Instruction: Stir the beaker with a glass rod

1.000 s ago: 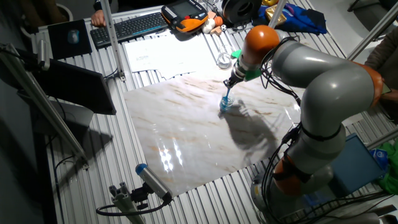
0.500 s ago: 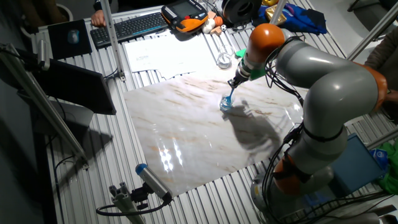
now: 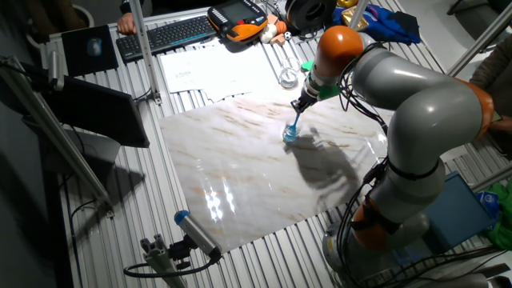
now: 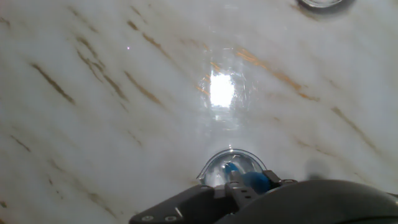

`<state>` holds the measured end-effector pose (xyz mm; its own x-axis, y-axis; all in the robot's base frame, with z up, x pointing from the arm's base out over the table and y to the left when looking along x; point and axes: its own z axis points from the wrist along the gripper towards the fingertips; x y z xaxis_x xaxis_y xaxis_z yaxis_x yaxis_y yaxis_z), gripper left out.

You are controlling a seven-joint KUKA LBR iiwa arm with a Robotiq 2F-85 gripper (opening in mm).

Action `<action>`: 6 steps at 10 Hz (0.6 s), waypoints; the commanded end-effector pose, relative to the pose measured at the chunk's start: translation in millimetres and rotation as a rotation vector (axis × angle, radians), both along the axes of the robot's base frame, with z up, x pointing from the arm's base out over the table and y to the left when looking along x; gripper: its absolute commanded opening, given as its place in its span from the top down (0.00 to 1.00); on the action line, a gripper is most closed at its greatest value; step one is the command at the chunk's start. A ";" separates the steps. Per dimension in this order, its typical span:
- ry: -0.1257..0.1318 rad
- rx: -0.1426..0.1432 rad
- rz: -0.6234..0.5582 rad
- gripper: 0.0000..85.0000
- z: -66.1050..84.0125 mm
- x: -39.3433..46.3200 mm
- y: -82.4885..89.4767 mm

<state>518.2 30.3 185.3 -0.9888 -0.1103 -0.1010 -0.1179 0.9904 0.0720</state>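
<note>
The beaker (image 3: 290, 134) is a tiny blue-tinted glass cup standing on the marble slab (image 3: 240, 176). In the hand view the beaker (image 4: 217, 167) sits at the bottom centre, seen from above. My gripper (image 3: 302, 105) hangs just above it, shut on the glass rod (image 3: 295, 122), a thin light blue stick that slants down into the beaker. In the hand view the glass rod (image 4: 239, 177) shows as a blue tip inside the rim, and the gripper (image 4: 249, 186) body covers the lower edge of the cup.
An untinted clear glass vessel (image 3: 287, 78) stands behind the slab on the slatted table, its rim at the top of the hand view (image 4: 322, 3). Papers (image 3: 204, 68), a keyboard (image 3: 164, 34) and an orange pendant (image 3: 238, 20) lie farther back. A blue-tipped cylindrical device is mounted on a post at the front left.
The gripper and rod swung slightly right and then back left over the beaker, with the rod tip staying inside it. The beaker has stayed in place.
</note>
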 end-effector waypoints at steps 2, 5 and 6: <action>0.001 0.004 -0.010 0.40 2.3 1.4 -0.5; 0.013 0.002 -0.029 0.40 17.8 10.5 0.3; 0.033 -0.006 -0.028 0.40 28.9 16.3 0.7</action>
